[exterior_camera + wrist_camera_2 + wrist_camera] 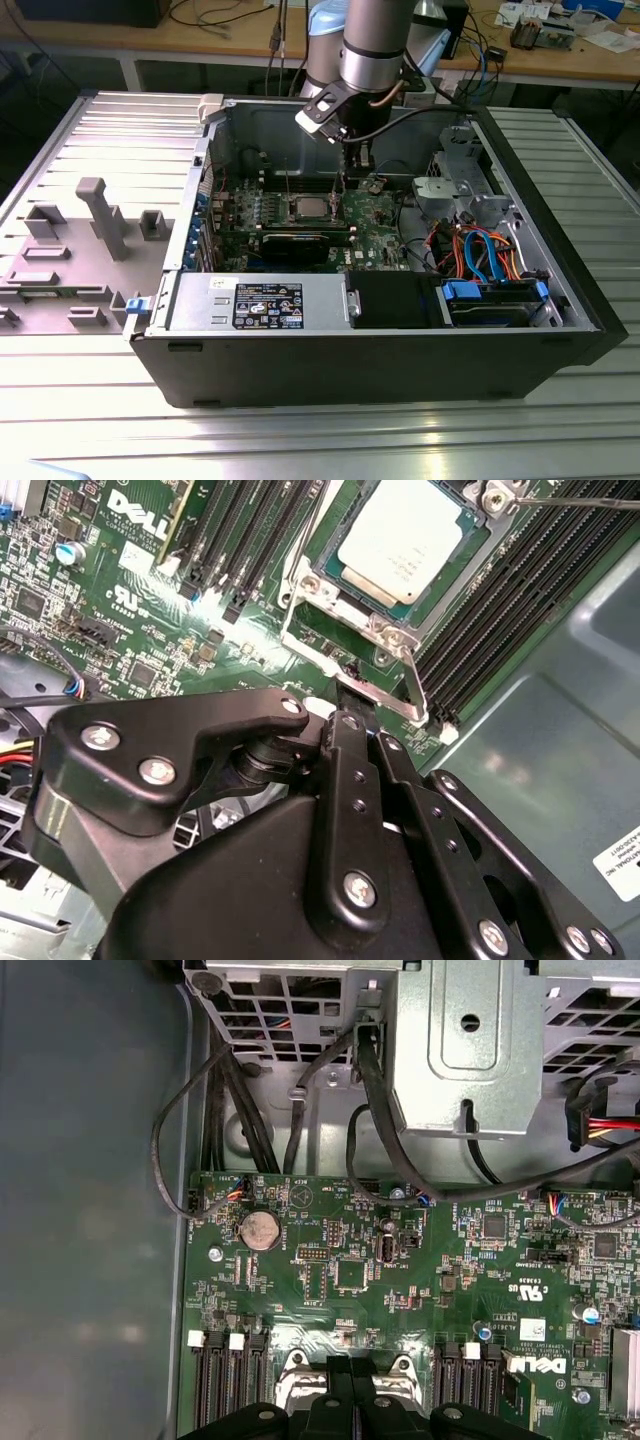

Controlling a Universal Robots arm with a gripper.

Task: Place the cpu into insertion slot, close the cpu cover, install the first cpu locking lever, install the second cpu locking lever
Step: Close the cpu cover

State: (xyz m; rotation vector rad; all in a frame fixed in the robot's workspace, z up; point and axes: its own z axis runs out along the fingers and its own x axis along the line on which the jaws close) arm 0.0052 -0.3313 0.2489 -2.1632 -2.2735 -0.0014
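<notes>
At the exterior view's left, a grey moulded fixture [100,215] lies on the ribbed table [80,400] beside the open computer case [380,365]. Further across, inside the case, the cpu [310,208] lies flat in the insertion slot on the green board, just behind the long black graphics card [300,243].

In the second wrist view the cpu [410,535] shows its pale metal top clear of the cpu cover [385,628]. The cover still stands open beside it, at the side of the insertion slot [305,640].

Just right of the socket, the gripper [348,178] reaches straight down. In the second wrist view the gripper [352,702] meets the free edge of the raised cover's metal frame. The jaws are drawn together. I can't quite make out whether they pinch the cover's edge or only press against it.

Beyond lie the memory slots [500,590], and at the exterior view's far right is the drive cage [465,190].

The likely trouble is the open cover. It is a thin metal frame, and narrow closed tips could slide off it. The cover could then fall back, and the tips could skid onto the board or the memory slot clips. If the cover comes down askew, pressing here could also load the cpu unevenly on its contacts.
</notes>
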